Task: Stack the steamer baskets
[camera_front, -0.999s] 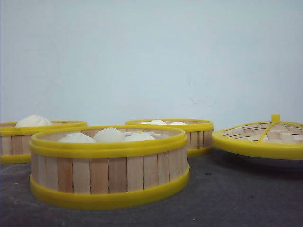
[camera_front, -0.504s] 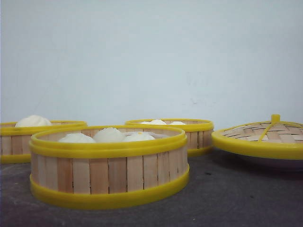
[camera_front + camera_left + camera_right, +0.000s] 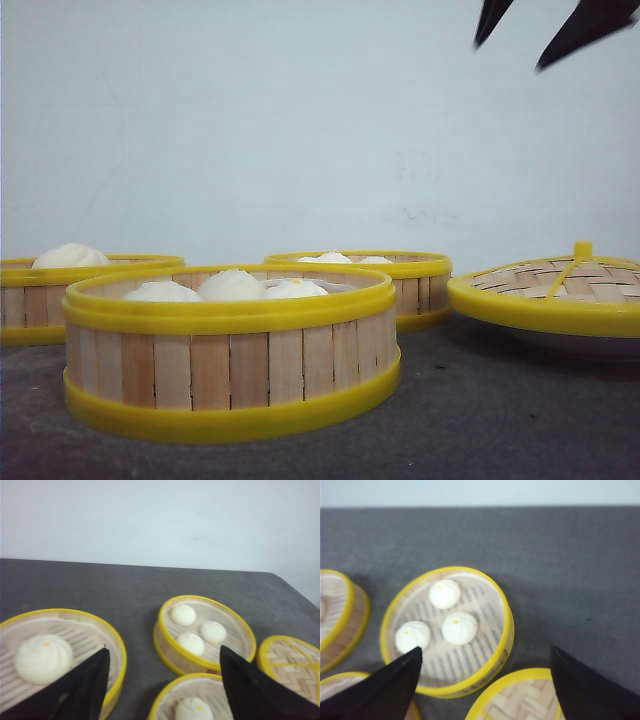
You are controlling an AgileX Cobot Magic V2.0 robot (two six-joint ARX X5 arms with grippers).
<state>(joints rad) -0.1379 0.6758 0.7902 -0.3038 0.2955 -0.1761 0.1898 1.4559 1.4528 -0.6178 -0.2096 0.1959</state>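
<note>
Three baskets stand apart on the table (image 3: 520, 420), unstacked: the near basket (image 3: 230, 350) holds three buns (image 3: 230, 286), the far basket (image 3: 400, 275) at one o'clock from it holds three, and the left basket (image 3: 40, 295) at ten o'clock holds one big bun (image 3: 68, 256). One lid (image 3: 560, 290) sits at three o'clock. My right gripper (image 3: 530, 30) hangs high above, jaws wide, empty. My left gripper (image 3: 162, 687) hovers too, jaws wide.
</note>
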